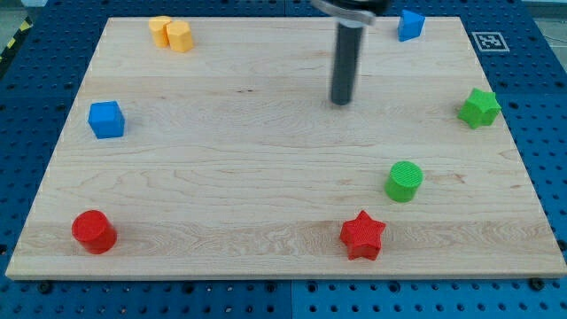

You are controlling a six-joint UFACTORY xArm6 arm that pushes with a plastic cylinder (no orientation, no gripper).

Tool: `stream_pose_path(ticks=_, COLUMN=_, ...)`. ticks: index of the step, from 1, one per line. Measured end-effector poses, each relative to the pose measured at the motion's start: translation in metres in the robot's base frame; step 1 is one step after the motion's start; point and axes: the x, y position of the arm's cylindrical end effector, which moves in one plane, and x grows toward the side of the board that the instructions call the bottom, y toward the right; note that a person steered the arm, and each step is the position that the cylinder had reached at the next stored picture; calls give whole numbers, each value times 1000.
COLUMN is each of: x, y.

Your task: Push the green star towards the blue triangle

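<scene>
Our tip point(341, 101) is bare, a plain rod grasping nothing, mid-board and clear of all blocks. The green plastic star block point(479, 107) sits at 3 o'clock of it; the blue plastic triangle block point(409, 24) at 1 o'clock. We judge the push hasn't started.

A lab: wooden board point(266, 177) on blue perforated bench point(35, 106).

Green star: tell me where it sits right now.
The green star sits at the board's right edge in the camera view, below the blue triangle, up and right of the green cylinder, right of my tip.
</scene>
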Motion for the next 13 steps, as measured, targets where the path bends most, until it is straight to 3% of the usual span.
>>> stream_pose_path(ticks=2, x=65, y=100)
stream_pose_path(ticks=4, x=87, y=186)
stream_pose_path(ticks=9, x=0, y=171)
stream_pose_path(ticks=10, x=41, y=171)
stream_pose_path(ticks=11, x=45, y=163)
stream_pose_path(ticks=13, x=-5, y=160)
